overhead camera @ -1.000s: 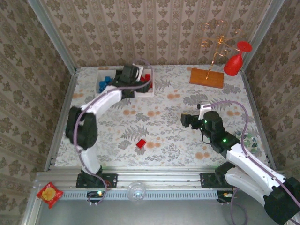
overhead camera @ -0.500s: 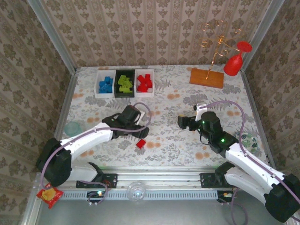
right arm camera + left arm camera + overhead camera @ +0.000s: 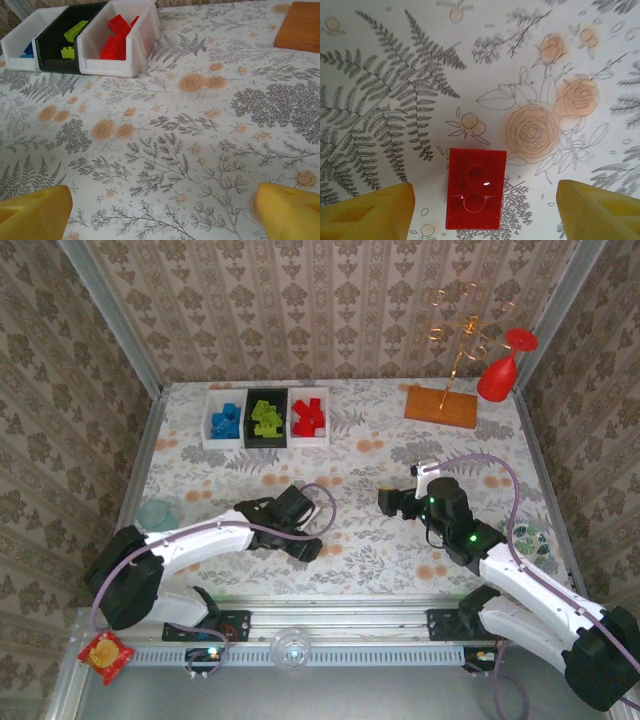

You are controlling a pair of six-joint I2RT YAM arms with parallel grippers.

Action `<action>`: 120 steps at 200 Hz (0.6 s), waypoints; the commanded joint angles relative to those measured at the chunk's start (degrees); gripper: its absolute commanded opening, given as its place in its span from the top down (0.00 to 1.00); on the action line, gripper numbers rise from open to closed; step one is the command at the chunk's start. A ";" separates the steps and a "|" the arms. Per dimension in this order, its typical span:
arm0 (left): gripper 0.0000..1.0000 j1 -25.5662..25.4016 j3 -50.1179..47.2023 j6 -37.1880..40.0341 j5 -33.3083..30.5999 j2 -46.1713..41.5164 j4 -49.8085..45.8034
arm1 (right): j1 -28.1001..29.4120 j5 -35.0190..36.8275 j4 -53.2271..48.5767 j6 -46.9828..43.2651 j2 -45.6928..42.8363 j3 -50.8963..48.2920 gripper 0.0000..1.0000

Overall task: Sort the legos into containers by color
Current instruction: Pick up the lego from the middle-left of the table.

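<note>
Three containers (image 3: 107, 66) stood side by side in a row at the far left of the bench (image 3: 400, 440), with legos (image 3: 309, 418) inside each. Well in front of them, near the bench's front edge and left of centre, one loose lego (image 3: 476, 189) lay flat between the left jaws, touching neither side. The right jaws hung to its right, past the bench's centre and well apart from it. At the far right stood a board (image 3: 441, 406) bearing a wire rack (image 3: 465, 325), a wine glass (image 3: 503, 365) hanging at the rack's right. A cup (image 3: 157, 513) sat by the left edge, nearer than the containers. A packet (image 3: 105, 653) lay on the rail before the bench's near left corner.
</note>
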 commanded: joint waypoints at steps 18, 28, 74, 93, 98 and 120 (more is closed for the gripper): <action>0.31 -1.45 0.83 1.78 -0.46 4.54 -0.94 | 0.43 1.14 0.68 -0.53 -0.45 0.49 0.04; 0.33 -1.77 0.92 1.94 -1.00 5.47 -0.91 | 0.43 1.27 0.79 -0.54 -0.29 0.49 0.04; 0.53 -2.41 1.12 1.71 -2.87 7.37 -0.40 | 0.43 1.67 0.44 -0.62 -0.01 0.66 0.04; 0.61 -2.29 1.01 1.50 -5.57 6.67 0.26 | 0.43 1.75 0.40 -0.64 -0.01 0.66 0.04; 0.63 -2.16 1.10 1.50 -6.52 6.32 0.40 | 0.43 1.76 0.33 -0.62 -0.01 0.66 0.04; 0.68 -0.06 1.14 1.73 -8.01 3.78 3.17 | 0.43 1.85 0.13 -0.67 -0.01 0.86 0.04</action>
